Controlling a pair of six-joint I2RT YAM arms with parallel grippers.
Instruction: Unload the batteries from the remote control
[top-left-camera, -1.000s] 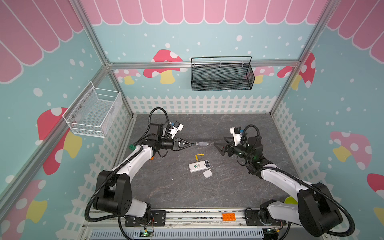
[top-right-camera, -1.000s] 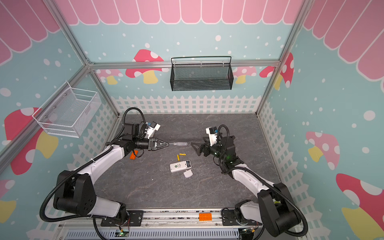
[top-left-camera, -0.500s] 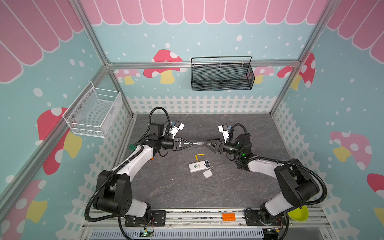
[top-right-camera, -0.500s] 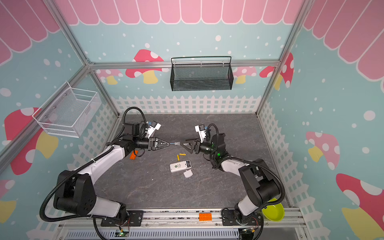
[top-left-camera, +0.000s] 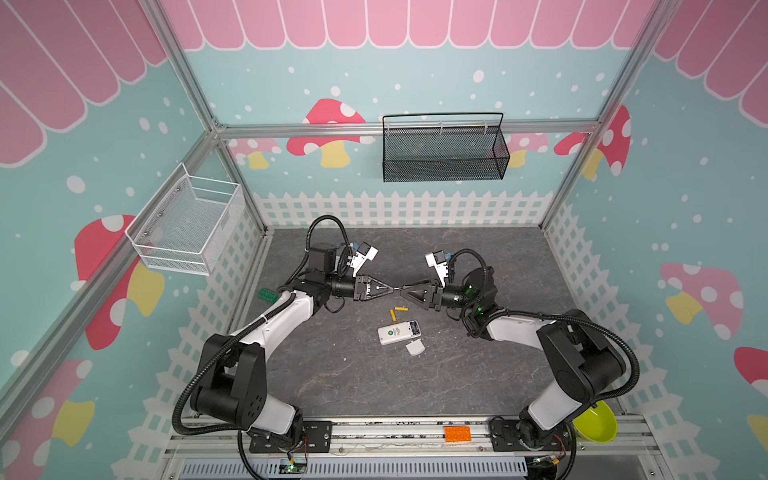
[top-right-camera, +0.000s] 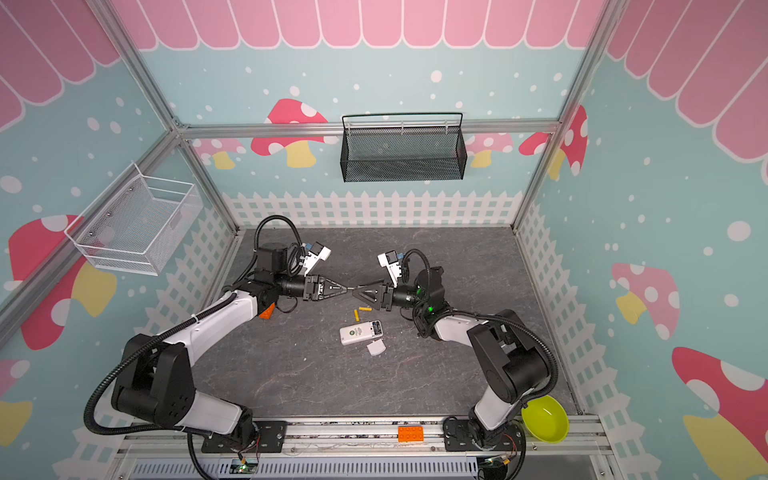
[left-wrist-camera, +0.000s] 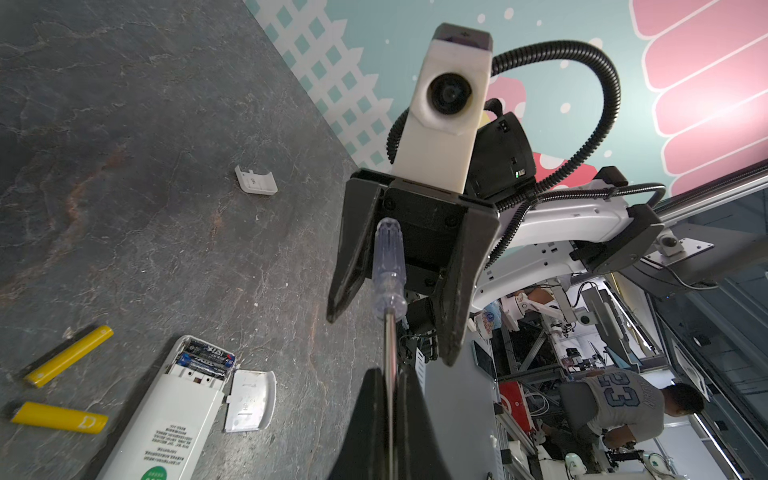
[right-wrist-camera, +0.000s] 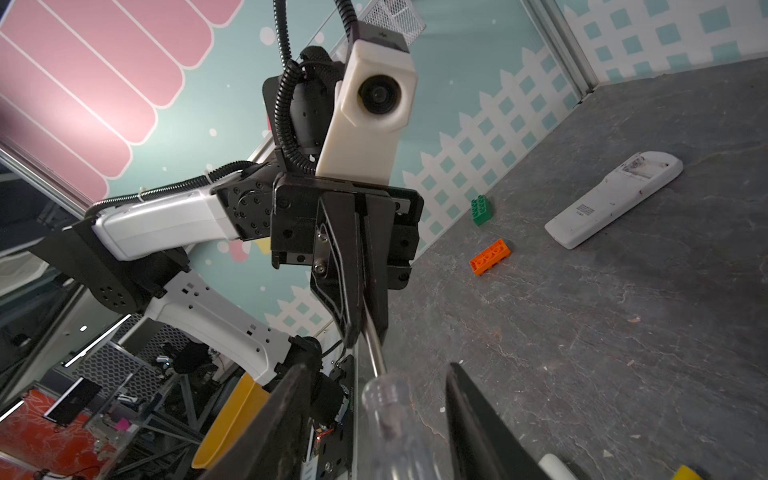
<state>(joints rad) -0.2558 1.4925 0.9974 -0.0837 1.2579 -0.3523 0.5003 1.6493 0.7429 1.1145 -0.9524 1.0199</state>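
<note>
Batteries: 2 yellow ones (top-left-camera: 397, 311) lie loose on the table (top-left-camera: 353, 374), close together at an angle, just beside the open end of the white remote (top-left-camera: 399, 331). The left wrist view shows them apart from each other (left-wrist-camera: 68, 355) and 2 blue-and-black ones (left-wrist-camera: 205, 358) seated side by side in the remote's open compartment. The battery cover (top-left-camera: 415, 347) is off, lying next to that end. Above & behind the remote, both arms meet tip to tip mid-table w/ a clear-handled screwdriver (left-wrist-camera: 388, 257) btwn them, off the surface. The left gripper (left-wrist-camera: 390, 415) is clamped tight on the metal shaft. The right gripper (left-wrist-camera: 392, 336) has its jaws part-way apart either side of the clear handle, w/ gaps showing in the right wrist view, so no grip. A green block (right-wrist-camera: 481, 210) & an orange block (right-wrist-camera: 490, 257) sit near the fence on the left arm's side.
</note>
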